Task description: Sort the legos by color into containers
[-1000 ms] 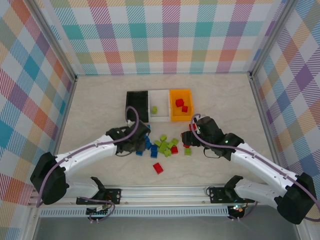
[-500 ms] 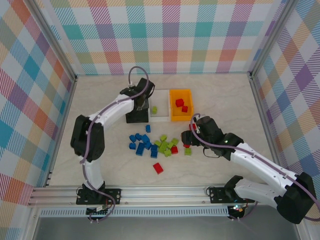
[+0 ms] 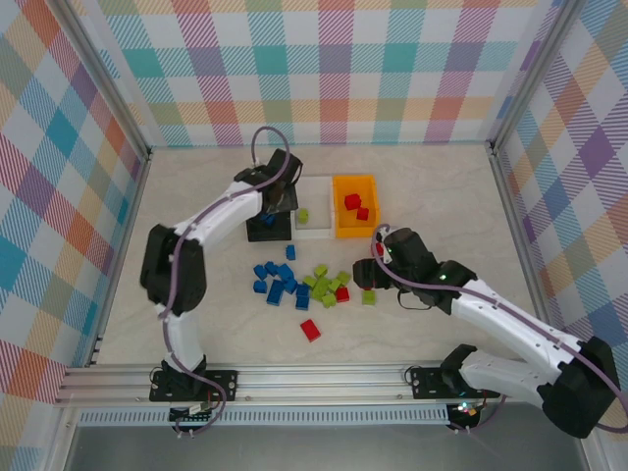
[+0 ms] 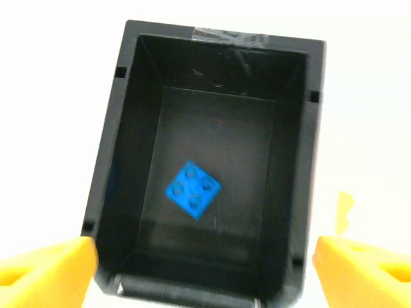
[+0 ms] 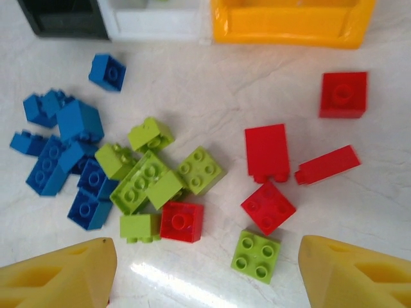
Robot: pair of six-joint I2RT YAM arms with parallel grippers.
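My left gripper (image 3: 276,198) hangs open over the black bin (image 3: 252,233). In the left wrist view the black bin (image 4: 128,128) holds one blue lego (image 4: 192,189), lying free below the left gripper (image 4: 205,273). Beside it, the white bin (image 3: 316,232) holds a green lego (image 3: 303,215) and the orange bin (image 3: 339,232) holds two red legos (image 3: 352,201). My right gripper (image 3: 378,265) is open above the loose pile. In the right wrist view the right gripper (image 5: 209,276) has nothing between its fingers, with a green lego (image 5: 257,255) and a red lego (image 5: 182,221) lying just ahead.
Loose legos lie mid-table: a blue cluster (image 3: 277,283), a green cluster (image 3: 326,286) and a lone red lego (image 3: 310,330) nearer the arms. The right wrist view shows the blue group (image 5: 61,160), green group (image 5: 151,173), several red legos (image 5: 266,151) and the orange bin's wall (image 5: 292,22).
My left arm swung from the blue pile up to the black bin, and a blue lego now lies inside that bin. The right arm has barely moved.
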